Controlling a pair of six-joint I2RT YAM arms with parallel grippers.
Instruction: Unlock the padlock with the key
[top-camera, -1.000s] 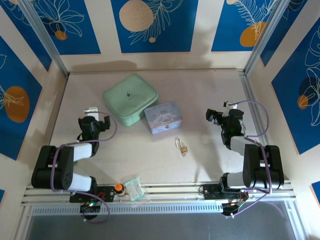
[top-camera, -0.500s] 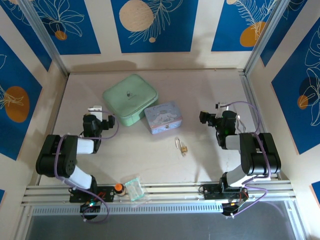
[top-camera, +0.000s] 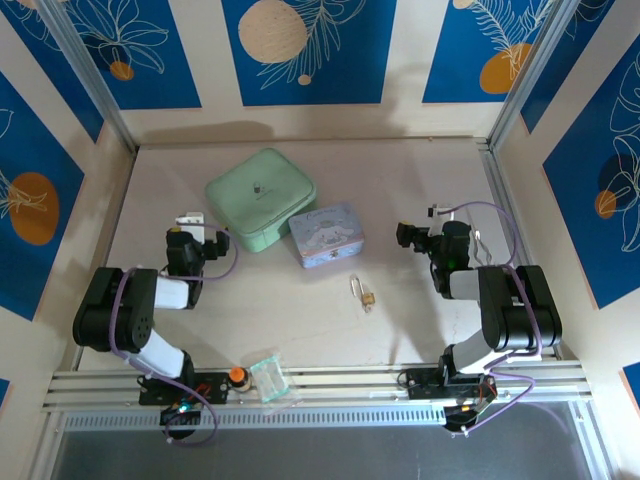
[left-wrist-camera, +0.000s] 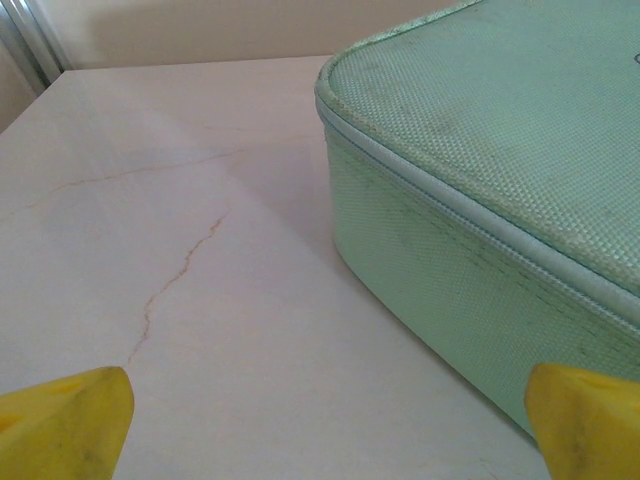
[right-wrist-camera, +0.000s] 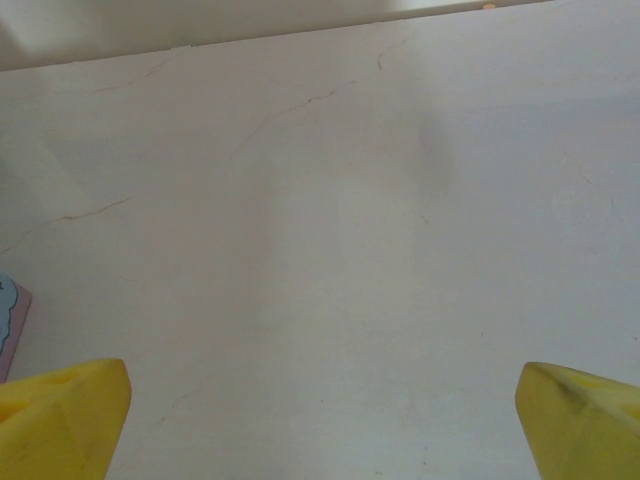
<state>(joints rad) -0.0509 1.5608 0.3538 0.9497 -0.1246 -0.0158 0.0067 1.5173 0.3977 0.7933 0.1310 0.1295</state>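
Top external view, left side: left pincer (top-camera: 212, 240) sat low over the bench (top-camera: 300, 330), pointing toward the near-left corner of the mint-green zip case (top-camera: 260, 198). Jaws stood wide apart, grasping nothing. Left wrist view confirmed this: left pincer (left-wrist-camera: 325, 430) spread, yellow fingertips (left-wrist-camera: 65, 425) in the bottom corners, bare bench (left-wrist-camera: 150, 200) between them, the case (left-wrist-camera: 480, 180) close ahead and to the right, its zip seam visible.

Front rail, left of centre: round orange knob (top-camera: 237, 376), with a small clear packet (top-camera: 268, 376) just beside it.

Centre: pastel cartoon tin (top-camera: 327, 234), touching or nearly touching the case's near-right corner.

Nearer than the tin and slightly right: padlock (top-camera: 368, 298) lying flat on the bench, between the two arms, apart from both pincers. A thin silver piece (top-camera: 356, 286) ran from it toward the tin; key or shackle, I could not tell.

Right side: right pincer (top-camera: 408, 236) low, pointing toward the back wall, released and empty. Right wrist view: right pincer (right-wrist-camera: 320, 425) spread over bare bench (right-wrist-camera: 330, 200); sliver of the tin (right-wrist-camera: 5, 320) at the left edge.
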